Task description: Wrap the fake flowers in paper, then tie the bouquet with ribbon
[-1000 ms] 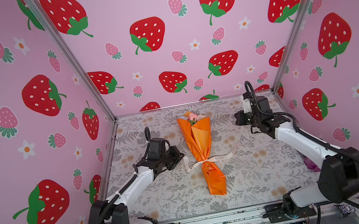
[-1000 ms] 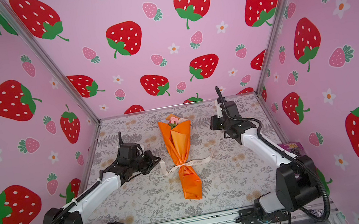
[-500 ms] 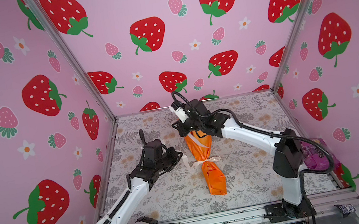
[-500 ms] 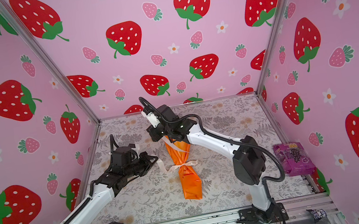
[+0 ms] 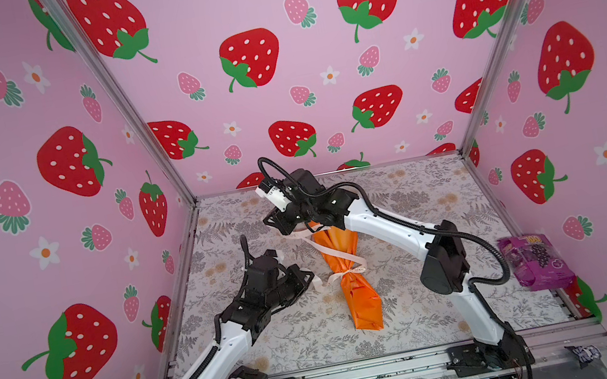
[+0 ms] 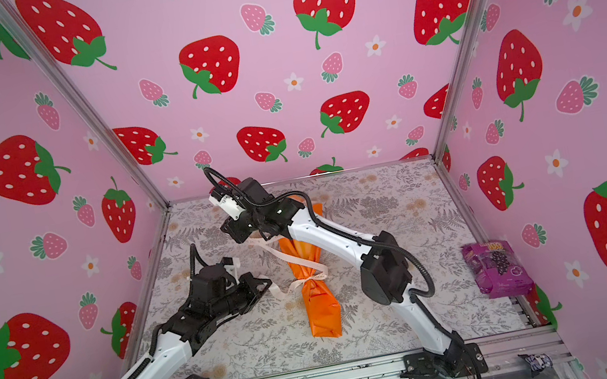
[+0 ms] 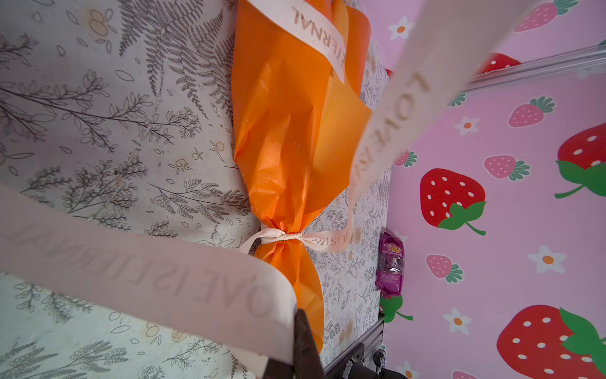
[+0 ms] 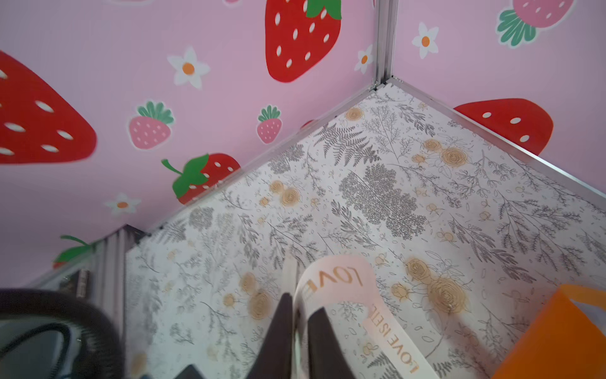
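The left tool (image 5: 307,278) is clamped shut on one end of the single flat, lettered cream ribbon (image 7: 282,235), and the right tool (image 8: 300,303) pinches the other end. One bouquet (image 5: 346,275), a crinkled orange paper cone knotted at its narrow waist, lies mid-bench (image 5: 424,211). One glossy purple packet (image 5: 534,261) sits far right.

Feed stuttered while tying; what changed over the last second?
The right tool swung from the right side over the bouquet and now pinches one end of the ribbon. The left tool still pinches the other end; the bouquet lies where it was.
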`<action>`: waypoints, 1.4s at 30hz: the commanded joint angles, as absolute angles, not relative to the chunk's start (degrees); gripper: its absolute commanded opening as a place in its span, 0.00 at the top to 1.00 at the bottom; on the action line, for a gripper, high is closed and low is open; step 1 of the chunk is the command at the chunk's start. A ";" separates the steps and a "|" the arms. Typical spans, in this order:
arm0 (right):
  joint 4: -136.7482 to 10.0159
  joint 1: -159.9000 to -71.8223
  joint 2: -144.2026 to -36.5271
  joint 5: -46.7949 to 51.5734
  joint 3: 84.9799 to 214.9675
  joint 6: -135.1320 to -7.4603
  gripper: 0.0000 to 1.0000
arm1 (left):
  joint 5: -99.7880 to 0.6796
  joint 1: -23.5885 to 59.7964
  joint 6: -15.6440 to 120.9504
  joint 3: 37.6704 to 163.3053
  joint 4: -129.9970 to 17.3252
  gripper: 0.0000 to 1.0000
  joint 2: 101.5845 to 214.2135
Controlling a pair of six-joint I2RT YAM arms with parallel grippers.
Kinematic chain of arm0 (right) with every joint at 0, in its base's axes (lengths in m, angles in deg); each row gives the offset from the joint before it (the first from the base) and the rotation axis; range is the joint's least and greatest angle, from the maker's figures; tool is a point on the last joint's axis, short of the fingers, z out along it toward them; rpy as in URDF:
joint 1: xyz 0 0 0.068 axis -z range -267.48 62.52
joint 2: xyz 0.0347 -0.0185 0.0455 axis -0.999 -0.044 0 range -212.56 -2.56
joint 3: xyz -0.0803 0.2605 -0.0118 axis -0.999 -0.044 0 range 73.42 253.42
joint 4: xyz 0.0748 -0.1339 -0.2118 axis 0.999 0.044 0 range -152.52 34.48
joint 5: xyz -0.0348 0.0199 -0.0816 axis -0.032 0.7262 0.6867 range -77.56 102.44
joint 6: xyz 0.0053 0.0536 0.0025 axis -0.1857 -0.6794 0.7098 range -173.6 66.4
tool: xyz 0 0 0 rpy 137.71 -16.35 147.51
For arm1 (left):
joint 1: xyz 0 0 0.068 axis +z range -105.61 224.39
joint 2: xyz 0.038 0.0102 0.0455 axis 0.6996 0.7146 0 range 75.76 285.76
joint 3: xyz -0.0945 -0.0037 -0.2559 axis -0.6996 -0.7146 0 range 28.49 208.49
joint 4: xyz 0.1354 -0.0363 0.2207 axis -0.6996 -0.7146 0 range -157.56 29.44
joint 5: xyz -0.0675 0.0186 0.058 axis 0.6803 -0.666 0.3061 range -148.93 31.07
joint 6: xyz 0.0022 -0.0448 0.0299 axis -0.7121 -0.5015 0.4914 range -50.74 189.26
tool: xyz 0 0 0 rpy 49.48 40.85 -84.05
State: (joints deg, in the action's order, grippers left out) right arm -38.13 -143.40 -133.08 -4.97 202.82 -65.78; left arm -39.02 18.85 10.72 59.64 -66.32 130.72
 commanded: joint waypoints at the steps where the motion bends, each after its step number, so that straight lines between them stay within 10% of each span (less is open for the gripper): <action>1: -30.39 -142.12 -134.38 -3.90 203.75 -66.02 0.85 | -40.66 18.45 11.16 59.92 -65.42 1.00 129.55; 9: -38.20 -136.64 -120.06 -4.41 183.80 -68.90 0.55 | -39.64 18.22 12.35 62.69 -64.36 1.00 131.31; 16: -63.46 -134.07 -92.74 1.53 143.41 -71.11 0.52 | -37.81 18.25 11.89 65.48 -63.35 1.00 134.93; 22: -93.30 -135.55 -75.28 -13.21 113.28 -63.09 0.53 | -35.95 18.11 10.69 67.31 -63.39 1.00 137.85; 42: -101.69 -143.02 -93.92 -12.35 116.34 -62.50 0.42 | -33.41 17.29 7.52 69.26 -60.81 1.00 140.50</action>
